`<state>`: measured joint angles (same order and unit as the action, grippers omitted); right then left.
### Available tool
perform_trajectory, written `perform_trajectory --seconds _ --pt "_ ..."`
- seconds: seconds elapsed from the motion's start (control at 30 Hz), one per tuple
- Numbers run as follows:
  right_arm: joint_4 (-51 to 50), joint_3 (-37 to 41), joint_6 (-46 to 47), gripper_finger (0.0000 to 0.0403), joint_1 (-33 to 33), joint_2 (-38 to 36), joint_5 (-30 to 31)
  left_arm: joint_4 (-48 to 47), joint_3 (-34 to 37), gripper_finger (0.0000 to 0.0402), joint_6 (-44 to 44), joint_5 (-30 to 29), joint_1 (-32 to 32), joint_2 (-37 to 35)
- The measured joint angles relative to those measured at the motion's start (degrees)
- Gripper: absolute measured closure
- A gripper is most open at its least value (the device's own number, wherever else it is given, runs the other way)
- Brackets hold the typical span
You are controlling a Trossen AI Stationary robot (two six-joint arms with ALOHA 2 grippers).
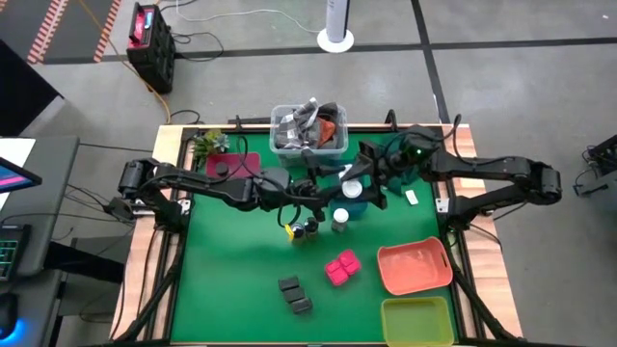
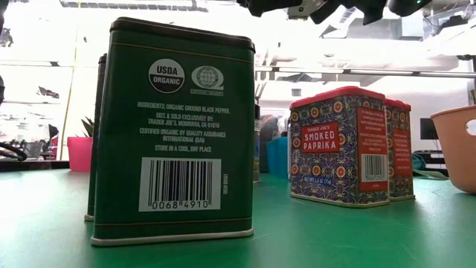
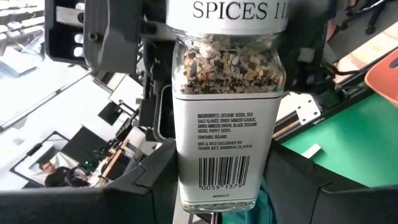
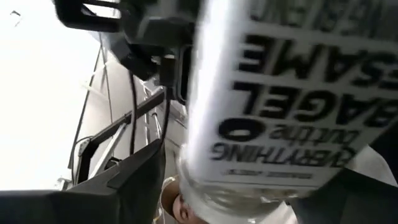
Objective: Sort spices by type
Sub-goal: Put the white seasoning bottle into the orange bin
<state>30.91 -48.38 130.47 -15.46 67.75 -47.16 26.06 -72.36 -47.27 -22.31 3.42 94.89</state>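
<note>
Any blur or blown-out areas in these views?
Right wrist view: jar label smeared, background blown white. Left wrist view: seasoning jar sharp, room behind soft. Low view: pepper tin crisp, windows overexposed. High view: evenly lit.

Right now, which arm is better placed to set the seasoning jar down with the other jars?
Left. The left gripper is shut on the seasoning jar, and the other jars stand close beside it.

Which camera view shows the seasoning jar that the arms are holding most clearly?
The left wrist view: the seasoning jar fills it, with seeds, ingredient list and barcode readable. The right wrist view shows the same jar very close and blurred, only large label letters. In the high view it is a small white-capped shape between both arms. The low view does not show it.
</note>
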Motion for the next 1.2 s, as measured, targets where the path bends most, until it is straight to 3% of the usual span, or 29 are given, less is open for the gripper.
perform_trajectory --seconds 0.17,0.33,0.47,0.57,0.8,0.93,1.1,1.2 --pt "-0.3 0.0 2.4 0.0077 -0.8 0.0 -4.8 0.1 0.0 0.0212 -1.9 -1.1 0.0 0.0" --pt "-1.8 0.0 2.0 0.0076 -3.6 -0.8 -7.0 -2.9 0.0 0.0212 2.1 -3.7 0.0 -0.7" --pt "-8.5 0.0 -3.6 0.0076 -5.6 -3.9 -7.2 -9.0 0.0 0.0212 9.1 -3.3 0.0 -2.5" --pt "-15.4 0.0 -11.1 0.0076 -7.5 -6.8 -7.9 -14.7 0.0 0.0212 15.0 1.1 -0.4 -3.3" --pt "-26.5 -0.1 -35.6 0.0076 -11.4 -11.2 -8.1 -27.2 0.0 0.0212 35.7 20.4 -2.8 -3.5" --pt "-42.8 -4.4 -57.9 0.0076 -12.0 -11.5 -5.9 -30.5 0.0 0.0212 44.3 28.8 -4.3 -3.5" --pt "-69.7 -14.8 -91.3 0.0076 -9.1 -8.7 8.1 -31.8 0.0 0.0212 54.2 37.9 -6.7 -4.0" --pt "-77.9 -20.2 -103.7 0.0076 -5.7 -5.6 16.5 -33.2 0.0 0.0212 58.5 40.4 -8.1 -4.0"
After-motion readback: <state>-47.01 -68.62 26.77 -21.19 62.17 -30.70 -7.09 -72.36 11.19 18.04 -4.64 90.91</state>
